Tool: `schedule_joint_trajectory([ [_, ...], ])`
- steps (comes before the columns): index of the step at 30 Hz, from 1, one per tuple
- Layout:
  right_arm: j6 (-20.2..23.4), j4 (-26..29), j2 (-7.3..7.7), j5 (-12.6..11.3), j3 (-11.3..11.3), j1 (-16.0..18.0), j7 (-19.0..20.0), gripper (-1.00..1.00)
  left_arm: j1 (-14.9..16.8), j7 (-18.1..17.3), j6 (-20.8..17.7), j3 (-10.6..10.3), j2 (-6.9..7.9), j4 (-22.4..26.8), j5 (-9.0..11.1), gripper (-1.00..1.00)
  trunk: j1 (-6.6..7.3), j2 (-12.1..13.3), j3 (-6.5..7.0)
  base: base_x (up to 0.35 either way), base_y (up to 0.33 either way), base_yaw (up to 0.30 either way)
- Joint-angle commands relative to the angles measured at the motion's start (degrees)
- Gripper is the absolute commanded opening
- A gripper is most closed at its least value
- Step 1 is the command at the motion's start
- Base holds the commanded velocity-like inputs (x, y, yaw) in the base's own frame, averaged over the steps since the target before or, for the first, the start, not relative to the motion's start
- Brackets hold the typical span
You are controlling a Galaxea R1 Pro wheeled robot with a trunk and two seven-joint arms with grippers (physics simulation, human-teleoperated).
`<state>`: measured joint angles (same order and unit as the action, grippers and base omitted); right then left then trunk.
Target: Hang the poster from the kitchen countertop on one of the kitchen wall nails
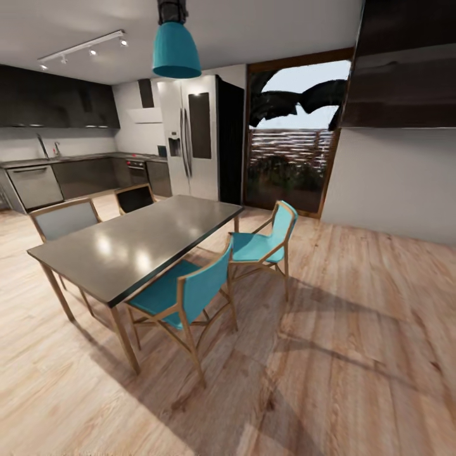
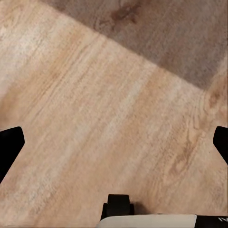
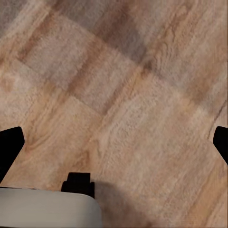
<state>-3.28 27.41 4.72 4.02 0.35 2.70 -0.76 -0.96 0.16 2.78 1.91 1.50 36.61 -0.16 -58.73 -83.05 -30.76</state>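
Across the room the kitchen countertop [image 1: 76, 158] lay beyond the dining table [image 1: 136, 244], no poster in view, while both pincers, left [image 2: 114, 142] and right [image 3: 114, 142], hung spread and empty over the wood floor [image 1: 354, 329], presumably for travel.

Daylight entered through the window [image 1: 294, 136]; table [image 1: 136, 244] top showed glare spots; chair shadows crossed the floor [image 1: 354, 354]. Render soft, edges stretched.

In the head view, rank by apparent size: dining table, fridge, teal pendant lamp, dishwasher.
1. Dining table, largest.
2. Fridge; it stands farther back, so its true size may be nearer the table's.
3. and 4. Teal pendant lamp and dishwasher look alike; the lamp hangs nearer, so left unranked.
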Motion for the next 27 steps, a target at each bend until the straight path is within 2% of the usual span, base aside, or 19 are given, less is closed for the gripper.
schedule_joint_trajectory([
  [1,-0.1,0.0,-0.01,0.7,0.0,0.0,-0.1,1.0,0.0,0.0,0.1,0.0,0.0,0.0,0.0,1.0,0.0,0.0,-0.09,0.0,0.29,0.2],
  [7,-0.1,0.0,-0.06,1.0,0.0,0.0,-0.2,1.0,0.0,0.0,0.1,0.0,0.0,0.0,0.0,1.0,0.0,0.0,-0.38,0.0,0.264,0.225],
  [16,-0.2,0.0,-0.06,1.2,0.0,0.0,-0.2,1.0,0.0,0.0,0.1,0.1,0.0,0.0,0.0,1.0,0.0,0.0,-0.84,0.0,0.105,0.241],
  [27,-0.2,0.0,-0.14,1.3,0.1,0.0,-0.2,1.0,0.0,0.0,0.1,0.1,0.0,0.0,0.0,1.0,0.0,0.0,-1.4,0.0,0.28,0.243],
])
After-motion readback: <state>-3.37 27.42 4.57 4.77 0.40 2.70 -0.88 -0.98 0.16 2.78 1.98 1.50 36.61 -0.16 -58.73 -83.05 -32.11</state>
